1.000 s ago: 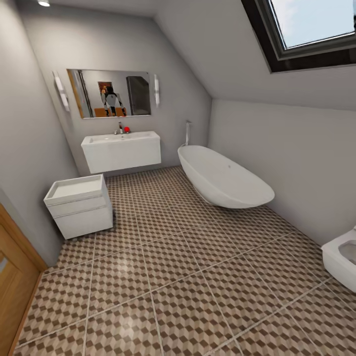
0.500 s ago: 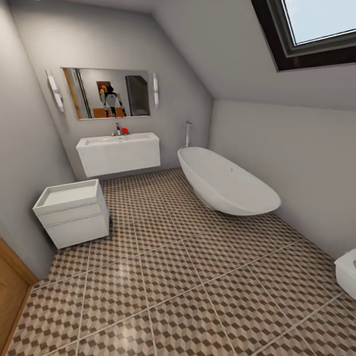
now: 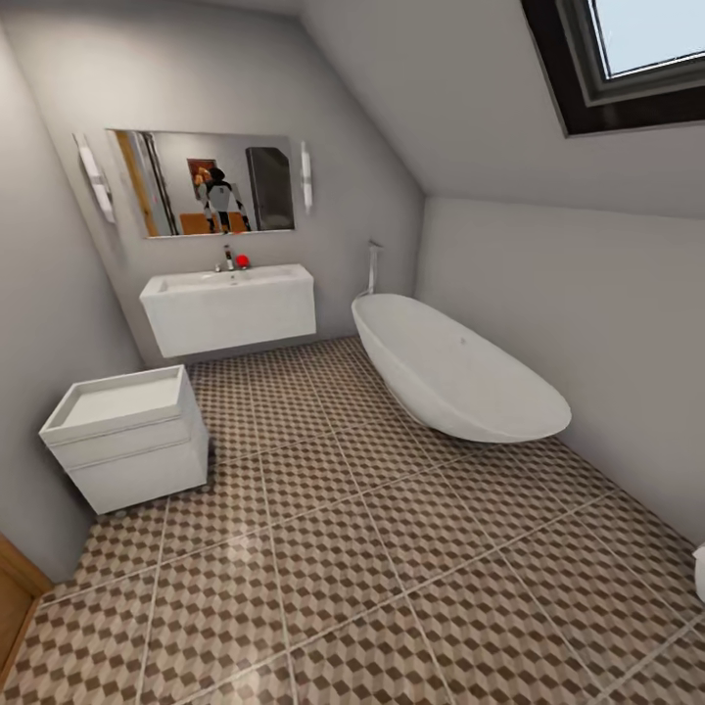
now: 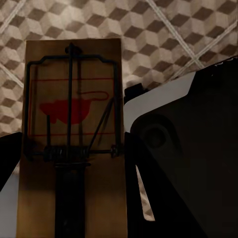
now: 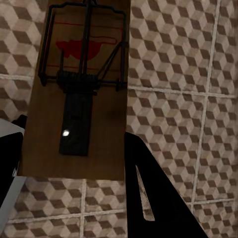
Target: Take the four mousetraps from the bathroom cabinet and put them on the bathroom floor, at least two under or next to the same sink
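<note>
Each gripper carries a mousetrap. The left trap fills the left half of the left wrist frame, a wooden slab with a red mouse print and wire bar, and the left gripper is clamped on its lower end. The right trap sits in the upper left of the right wrist frame, held the same way by the right gripper. Tiled floor lies well below both.

In the head view the whole picture has shifted over the last second: the wall sink at upper left and the low vanity at centre left have slid leftward, the tub has grown, and the wooden door frame is nearly gone at lower left. That is camera motion; the robot is rolling further into the bathroom. Judged from this, two traps are in transit toward a sink, none yet laid down
</note>
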Controlling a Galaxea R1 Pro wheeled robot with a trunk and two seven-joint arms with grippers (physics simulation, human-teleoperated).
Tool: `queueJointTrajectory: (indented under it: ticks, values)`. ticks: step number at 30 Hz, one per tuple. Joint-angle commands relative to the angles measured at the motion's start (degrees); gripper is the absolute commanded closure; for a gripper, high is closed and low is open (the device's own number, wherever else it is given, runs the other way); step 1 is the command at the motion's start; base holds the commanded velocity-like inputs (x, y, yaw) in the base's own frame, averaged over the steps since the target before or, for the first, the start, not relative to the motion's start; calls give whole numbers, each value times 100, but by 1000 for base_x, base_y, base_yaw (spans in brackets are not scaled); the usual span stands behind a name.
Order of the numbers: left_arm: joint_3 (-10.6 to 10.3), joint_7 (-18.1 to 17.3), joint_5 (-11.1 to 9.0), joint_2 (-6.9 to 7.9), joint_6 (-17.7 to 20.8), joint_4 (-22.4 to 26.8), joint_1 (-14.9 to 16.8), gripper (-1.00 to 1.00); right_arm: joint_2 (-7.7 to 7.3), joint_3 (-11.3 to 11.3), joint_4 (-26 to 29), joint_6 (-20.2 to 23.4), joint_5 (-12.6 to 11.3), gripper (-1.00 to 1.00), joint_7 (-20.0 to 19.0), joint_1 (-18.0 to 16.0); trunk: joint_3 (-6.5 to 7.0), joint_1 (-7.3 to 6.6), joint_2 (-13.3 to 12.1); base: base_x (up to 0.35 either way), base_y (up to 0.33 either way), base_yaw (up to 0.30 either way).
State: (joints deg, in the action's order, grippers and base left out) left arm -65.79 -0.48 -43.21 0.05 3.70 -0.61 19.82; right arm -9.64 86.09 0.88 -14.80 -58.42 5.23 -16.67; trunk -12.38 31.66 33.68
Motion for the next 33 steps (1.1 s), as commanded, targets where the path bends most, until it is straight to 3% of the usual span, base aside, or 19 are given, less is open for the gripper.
queueJointTrajectory:
  ticks: [1,33]
  values:
    - [-48,-5,-39,1,17,0,4,100,-3,49,8,-9,-46,100,6,-3,-8,5,7,335,0,0]
    - [-42,9,-48,3,23,0,4,100,-3,49,0,-5,-55,100,5,-3,-8,5,7,334,-58,0]
